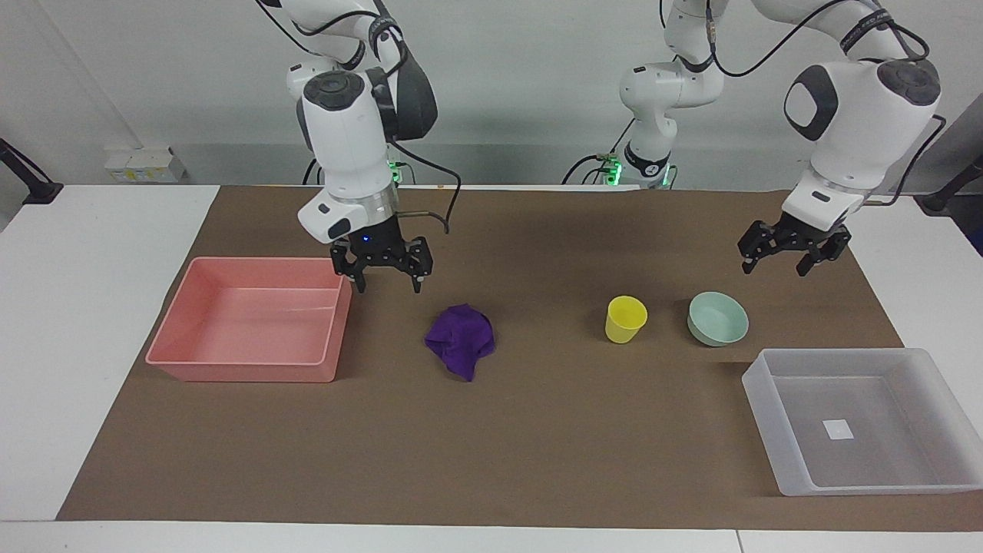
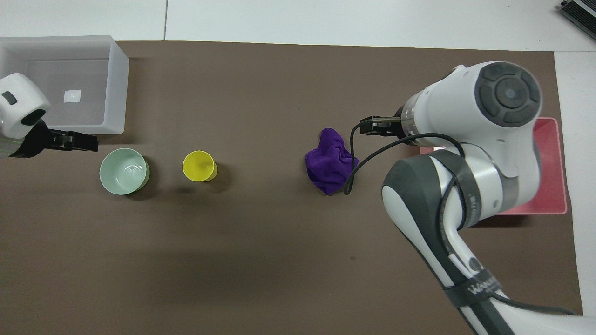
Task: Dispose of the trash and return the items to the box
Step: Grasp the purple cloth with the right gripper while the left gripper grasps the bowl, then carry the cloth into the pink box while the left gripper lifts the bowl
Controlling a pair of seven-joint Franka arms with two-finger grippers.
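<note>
The purple cloth wad (image 1: 461,339) (image 2: 330,161) lies mid-mat. The yellow cup (image 1: 626,319) (image 2: 199,165) stands upright beside the mint-green bowl (image 1: 717,318) (image 2: 124,170), toward the left arm's end. The translucent box (image 1: 768,415) (image 2: 118,88) is empty, at that end and farther from the robots. My right gripper (image 1: 388,286) is open and empty, raised over the mat between the pink bin and the cloth. My left gripper (image 1: 772,269) (image 2: 77,141) is open and empty, raised over the mat near the bowl.
An empty pink bin (image 1: 238,371) (image 2: 551,186) sits at the right arm's end; in the overhead view the right arm covers most of it. A brown mat (image 1: 537,430) covers the table's middle; white table shows at both ends.
</note>
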